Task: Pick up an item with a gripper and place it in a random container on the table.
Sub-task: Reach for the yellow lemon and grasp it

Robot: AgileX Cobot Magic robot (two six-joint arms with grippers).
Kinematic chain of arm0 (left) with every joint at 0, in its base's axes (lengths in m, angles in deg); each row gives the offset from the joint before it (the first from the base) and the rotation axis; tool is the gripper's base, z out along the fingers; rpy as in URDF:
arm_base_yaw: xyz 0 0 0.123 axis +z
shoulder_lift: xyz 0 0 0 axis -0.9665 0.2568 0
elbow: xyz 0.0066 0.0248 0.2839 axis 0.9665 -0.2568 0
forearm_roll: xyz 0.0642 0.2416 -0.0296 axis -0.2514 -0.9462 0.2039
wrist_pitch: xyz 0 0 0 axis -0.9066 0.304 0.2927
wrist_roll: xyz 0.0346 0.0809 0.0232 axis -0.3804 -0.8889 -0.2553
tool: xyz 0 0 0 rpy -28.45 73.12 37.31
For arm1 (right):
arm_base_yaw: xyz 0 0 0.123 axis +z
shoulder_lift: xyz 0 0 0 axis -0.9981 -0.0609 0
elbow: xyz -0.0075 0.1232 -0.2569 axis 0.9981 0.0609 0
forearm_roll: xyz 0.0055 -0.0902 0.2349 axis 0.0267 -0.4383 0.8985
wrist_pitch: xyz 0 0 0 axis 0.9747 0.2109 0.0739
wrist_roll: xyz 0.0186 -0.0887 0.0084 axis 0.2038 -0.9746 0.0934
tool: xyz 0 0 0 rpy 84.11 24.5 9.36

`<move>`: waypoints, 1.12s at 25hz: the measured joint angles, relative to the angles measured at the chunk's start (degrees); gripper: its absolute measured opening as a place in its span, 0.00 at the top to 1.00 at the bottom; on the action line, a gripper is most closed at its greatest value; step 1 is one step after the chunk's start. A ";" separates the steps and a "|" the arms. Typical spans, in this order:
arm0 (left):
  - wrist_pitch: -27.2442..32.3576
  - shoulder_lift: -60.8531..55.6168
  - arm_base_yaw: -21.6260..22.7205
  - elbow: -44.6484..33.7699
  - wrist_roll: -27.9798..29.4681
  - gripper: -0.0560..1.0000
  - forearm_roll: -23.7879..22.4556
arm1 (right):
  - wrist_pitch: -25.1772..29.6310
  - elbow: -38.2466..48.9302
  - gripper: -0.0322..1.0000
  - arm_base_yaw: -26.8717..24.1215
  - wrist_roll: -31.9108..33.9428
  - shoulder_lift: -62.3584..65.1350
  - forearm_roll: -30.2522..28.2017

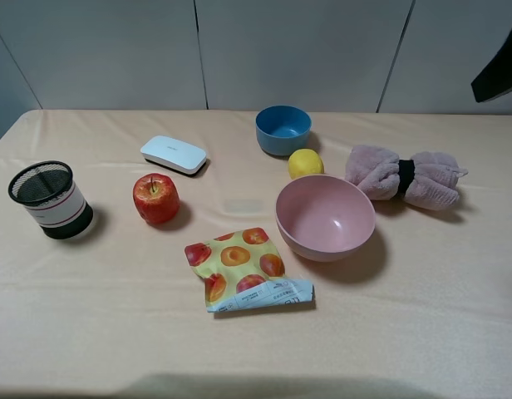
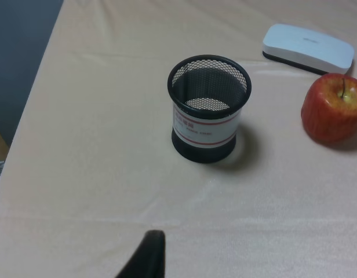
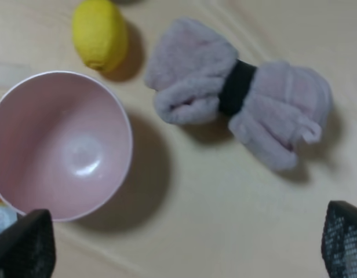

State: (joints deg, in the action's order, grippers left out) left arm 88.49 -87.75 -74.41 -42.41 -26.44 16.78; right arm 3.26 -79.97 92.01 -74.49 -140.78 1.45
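Observation:
The yellow lemon-like item (image 1: 306,164) lies on the peach table (image 1: 430,324) between the blue bowl container (image 1: 283,129) behind it and the pink bowl (image 1: 325,218) in front. In the right wrist view the item (image 3: 99,33) sits beside the pink bowl (image 3: 59,145). My right gripper (image 3: 184,246) hovers above them, open wide and empty, its fingertips (image 3: 25,246) at the frame's two sides. A dark part of the right arm (image 1: 499,71) shows at the upper right edge. Of my left gripper only one dark fingertip (image 2: 148,256) shows, over bare cloth near the mesh cup (image 2: 208,107).
A rolled mauve towel (image 1: 403,176) lies right of the lemon. A red apple (image 1: 155,199), a white box (image 1: 173,155) and the black mesh cup (image 1: 48,199) stand on the left. A fruit-print snack bag (image 1: 243,268) lies in front of the pink bowl.

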 joint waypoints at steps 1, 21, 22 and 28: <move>0.00 0.00 0.00 0.00 0.00 0.00 0.00 | 0.00 -1.01 0.30 1.62 0.12 -1.44 -0.71; 0.00 0.00 0.00 0.00 0.00 0.00 0.00 | 0.57 -25.12 0.30 20.37 4.09 -31.48 -5.94; 0.00 0.00 0.00 0.00 0.00 0.00 0.00 | 0.57 -26.17 0.30 20.96 4.09 -32.83 -5.94; 0.00 0.00 0.00 0.00 0.00 0.00 0.00 | 1.05 -30.21 0.30 23.03 5.00 -39.36 -6.00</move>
State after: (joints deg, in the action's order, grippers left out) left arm 88.49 -87.75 -74.41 -42.41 -26.44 16.78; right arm 4.32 -110.18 115.04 -69.49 -180.14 -4.54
